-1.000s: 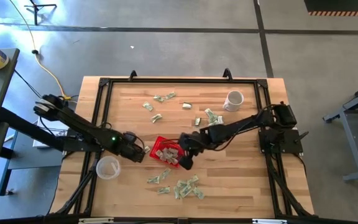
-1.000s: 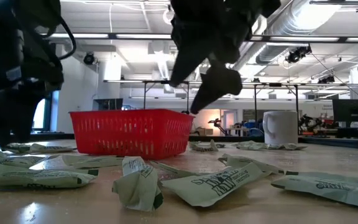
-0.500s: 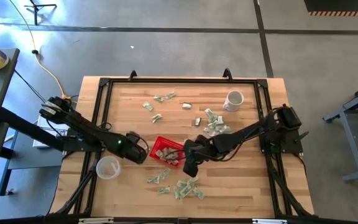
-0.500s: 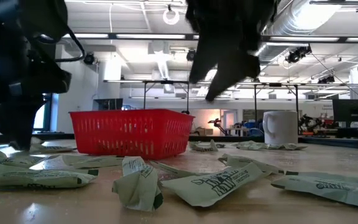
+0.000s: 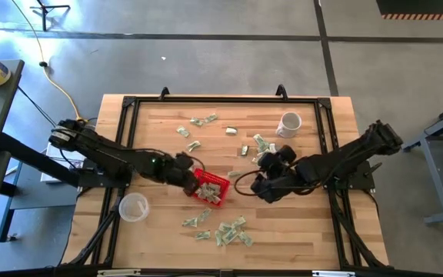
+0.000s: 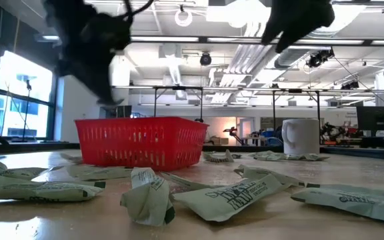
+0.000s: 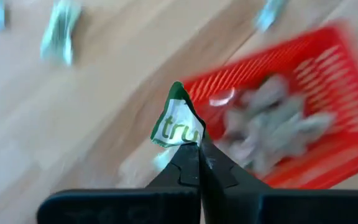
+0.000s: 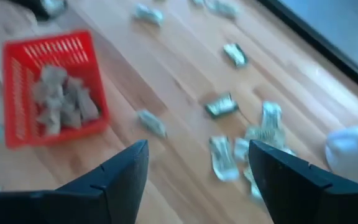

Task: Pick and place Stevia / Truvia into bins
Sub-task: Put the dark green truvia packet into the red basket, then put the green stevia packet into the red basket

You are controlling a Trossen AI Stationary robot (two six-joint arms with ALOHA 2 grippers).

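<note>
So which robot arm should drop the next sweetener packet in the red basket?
Probably the left. Its gripper already pinches a green-and-white paper sachet beside the red plastic mesh basket; the right gripper is open, empty, farther off.

Small red rectangular plastic mesh basket (image 5: 210, 187) at table centre, holding a heap of sachets. Pale green and white paper sachets (image 5: 229, 231) scattered loose below and above it in the high view. One green-white sachet (image 7: 178, 122) stands pinched upright beside the basket.
</note>
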